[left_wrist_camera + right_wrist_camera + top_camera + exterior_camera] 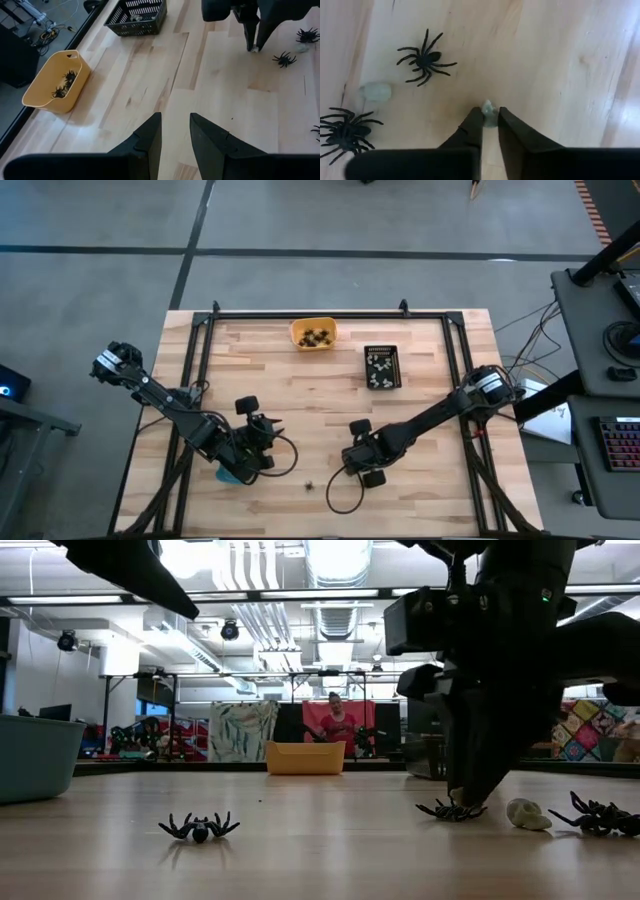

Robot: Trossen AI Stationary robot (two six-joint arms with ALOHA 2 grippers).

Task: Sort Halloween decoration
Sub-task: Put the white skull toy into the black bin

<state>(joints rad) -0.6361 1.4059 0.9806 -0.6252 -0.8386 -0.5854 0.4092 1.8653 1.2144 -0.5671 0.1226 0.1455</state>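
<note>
Between the fingertips of my right hand [490, 116] sits a small whitish trinket [489, 111], down on the table [560, 60]; the fingers are pinched onto it from both sides, tips at the wood. Just beyond that hand lies a black spider [424, 58], and off to one side of it another whitish piece [376, 92] with a second black spider [346, 131] close by, both apart from the fingers. From table height I see the same hand [470, 802] planted point-down, a spider [447, 809] behind its tip, clear of it, a whitish piece [527, 815] just beside it, and one more spider [199, 827] lying alone, well apart.

My left hand [175, 131] hangs above bare wood with its fingers parted by a narrow gap and nothing between them. Ahead of it stand the orange tray [47, 95], holding a few black spiders, and the black tray [131, 22], holding whitish pieces; the right hand works farther off across the table from it. A blue tray [228, 476] sits partly hidden beneath the left arm.
</note>
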